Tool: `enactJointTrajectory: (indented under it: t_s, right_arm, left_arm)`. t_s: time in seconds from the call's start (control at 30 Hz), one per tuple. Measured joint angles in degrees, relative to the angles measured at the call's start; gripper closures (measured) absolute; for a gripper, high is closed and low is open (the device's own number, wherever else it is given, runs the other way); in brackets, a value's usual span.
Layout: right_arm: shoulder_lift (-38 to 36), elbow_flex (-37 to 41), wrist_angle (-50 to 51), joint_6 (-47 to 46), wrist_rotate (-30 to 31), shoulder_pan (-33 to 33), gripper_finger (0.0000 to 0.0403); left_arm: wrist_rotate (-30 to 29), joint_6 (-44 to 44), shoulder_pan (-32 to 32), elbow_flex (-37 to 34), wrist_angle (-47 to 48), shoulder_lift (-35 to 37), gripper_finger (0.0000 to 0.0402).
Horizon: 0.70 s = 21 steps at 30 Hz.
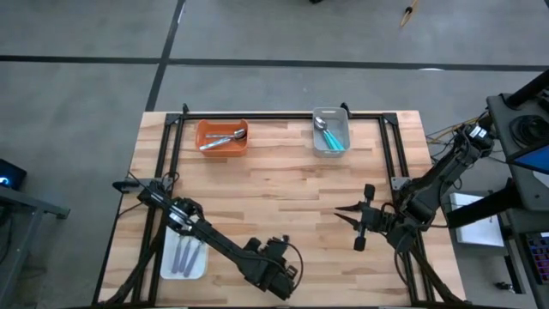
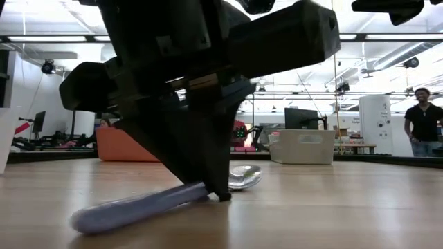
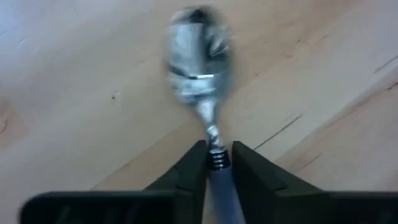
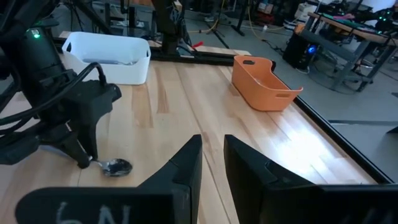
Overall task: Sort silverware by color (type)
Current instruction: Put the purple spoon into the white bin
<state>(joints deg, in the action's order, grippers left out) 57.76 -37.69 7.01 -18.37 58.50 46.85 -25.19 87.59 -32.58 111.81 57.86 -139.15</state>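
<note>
Left jaws pinching lavender spoon, handle visible low and left wrist views

From above, I have the wooden surface framed in black rails. The orange tray at eleven o'clock holds metal spoons; the grey tray at one o'clock holds teal-handled ones; the white tray at seven o'clock holds pale-handled ones. My left end effector sits low at six o'clock; the right end effector, fingers apart, waits at four o'clock.
</note>
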Motion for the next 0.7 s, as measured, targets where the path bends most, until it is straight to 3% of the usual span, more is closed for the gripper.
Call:
enactJointTrajectory:
  t_s: [0.13, 0.43, 0.7]
  right_arm:
    - [0.00, 0.00, -0.01, 0.00, 0.02, 0.00, 0.0344]
    - [0.00, 0.00, 0.01, 0.15, 0.02, 0.00, 0.0344]
    - [0.00, 0.00, 0.01, 0.26, 0.02, 0.00, 0.0344]
  left_arm:
    - [-0.29, 0.90, 0.00, -0.41, -0.05, 0.00, 0.0384]
    - [-2.52, -0.01, 0.07, 1.19, 1.10, 0.19, 0.0384]
    - [-4.31, -2.54, 0.13, 8.95, 13.79, 0.33, 0.0400]
